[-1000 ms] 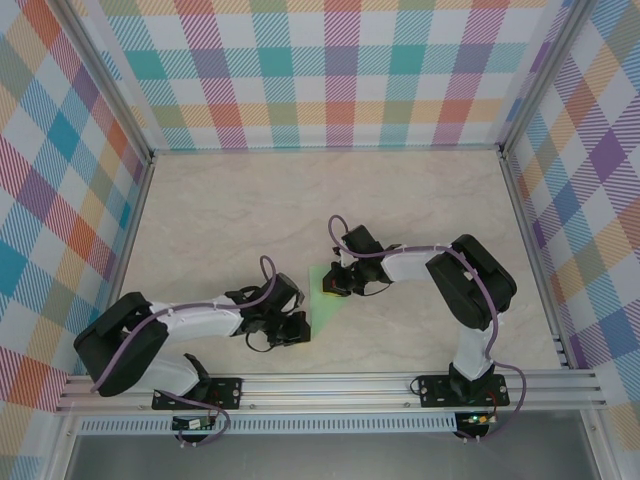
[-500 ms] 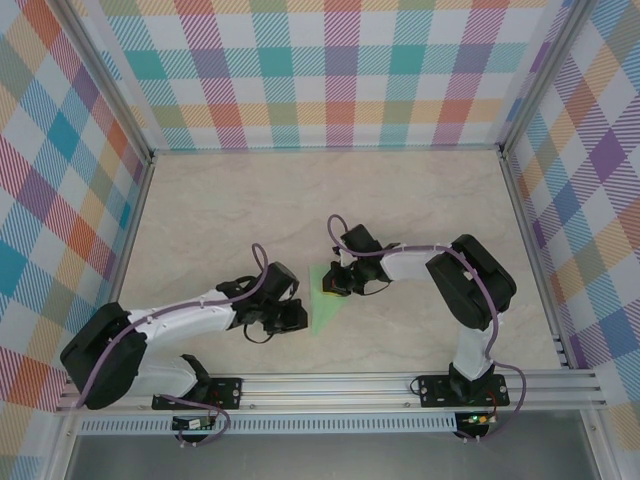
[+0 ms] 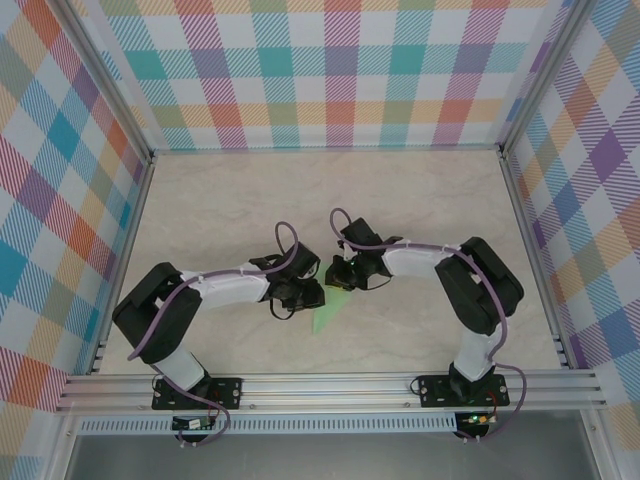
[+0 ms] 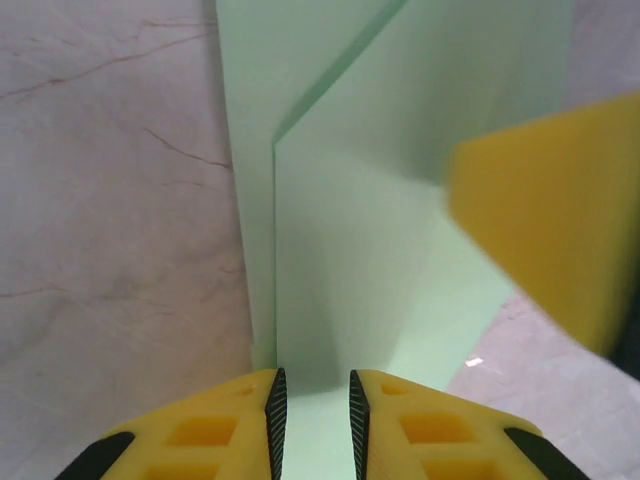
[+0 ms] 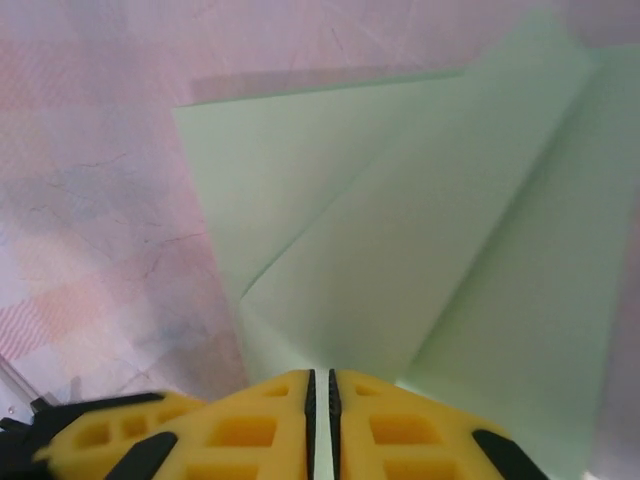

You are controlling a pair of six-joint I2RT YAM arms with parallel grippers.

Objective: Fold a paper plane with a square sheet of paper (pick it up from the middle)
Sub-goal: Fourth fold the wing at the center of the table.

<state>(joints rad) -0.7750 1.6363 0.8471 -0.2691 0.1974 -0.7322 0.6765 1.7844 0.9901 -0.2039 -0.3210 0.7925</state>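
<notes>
The sheet of paper (image 3: 327,315) is pale mint green and folded into a narrow pointed shape, its tip toward the near left. It lies on the table between the two grippers. My left gripper (image 3: 312,295) is low over its left side. In the left wrist view the jaws (image 4: 312,410) stand a small gap apart, with folded paper (image 4: 400,230) beneath and ahead of them. My right gripper (image 3: 340,283) is at the paper's far end. In the right wrist view its pads (image 5: 322,400) are a thin slit apart over the creased paper (image 5: 420,230).
A yellow finger of the right gripper (image 4: 540,220) crosses the right of the left wrist view, close over the paper. The marbled table (image 3: 250,210) is fenced by metal rails (image 3: 330,385) and checked walls (image 3: 340,70).
The left gripper has moved forward, from beside the paper onto it. The visible paper has narrowed. Both pairs of jaws have eased apart.
</notes>
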